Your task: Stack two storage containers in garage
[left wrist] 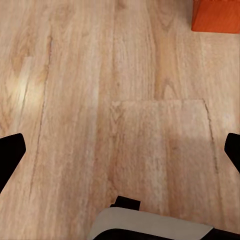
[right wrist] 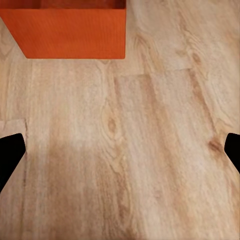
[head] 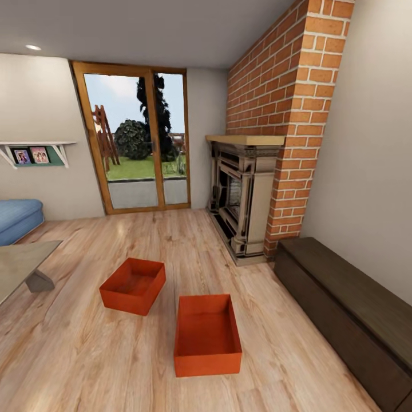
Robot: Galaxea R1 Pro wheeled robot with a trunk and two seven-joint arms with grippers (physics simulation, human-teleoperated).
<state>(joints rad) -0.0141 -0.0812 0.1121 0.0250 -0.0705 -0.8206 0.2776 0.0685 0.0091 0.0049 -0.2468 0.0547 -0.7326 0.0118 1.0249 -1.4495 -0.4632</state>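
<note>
Nearby, hovering low over the wood-plank floor (head: pixel 74 355): left gripper (left wrist: pixel 120 155) and right gripper (right wrist: pixel 120 155), each spread wide and gripping nothing, probably readied for a two-armed lift. Just ahead, resting open side up on the planks: the nearer storage container (head: pixel 207 335), squarely in front, likely first to be picked up. Slightly beyond and leftward, apart and angled: the second storage container (head: pixel 133 285). Farther off, bench chest (head: pixel 349 309), brick fireplace (head: pixel 243 194), glass door (head: pixel 137 143). Both boxes in the living room, garage not yet reached.
</note>
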